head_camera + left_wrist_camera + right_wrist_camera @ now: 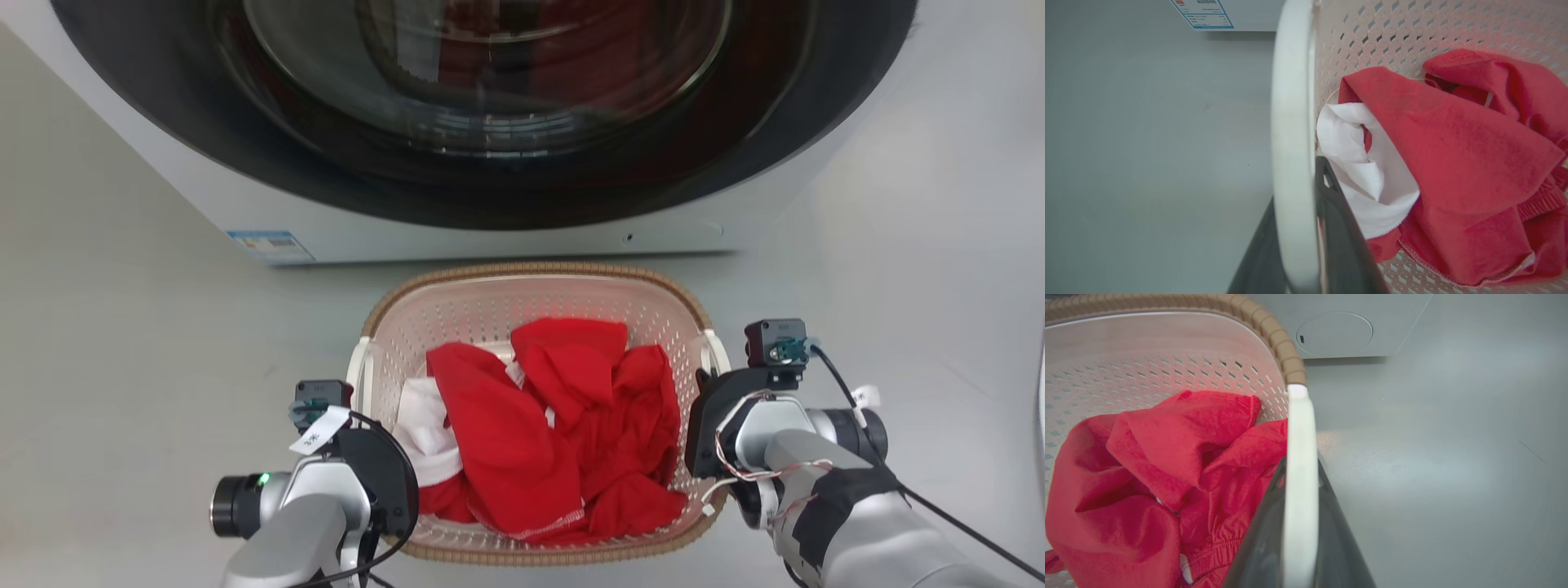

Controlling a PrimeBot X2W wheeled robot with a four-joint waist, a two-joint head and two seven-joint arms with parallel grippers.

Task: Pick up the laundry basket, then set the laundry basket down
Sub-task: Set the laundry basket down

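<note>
The laundry basket (531, 268), holding red clothes (506, 433) and a white cloth (420, 416), is being held between both arms at six o'clock in the head view. The left gripper (1297, 179) is pinching its left handle (1292, 102) at nine o'clock; the right gripper (1301, 459), its right handle (1300, 428) at three o'clock. The washer (490, 233) is standing beyond, at twelve o'clock.

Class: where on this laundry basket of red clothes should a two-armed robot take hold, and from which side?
Grip the laundry basket by its white left handle and right handle, each from outside. They are thin bars on opposite walls, so fingers straddle them and it should lift level.
</note>
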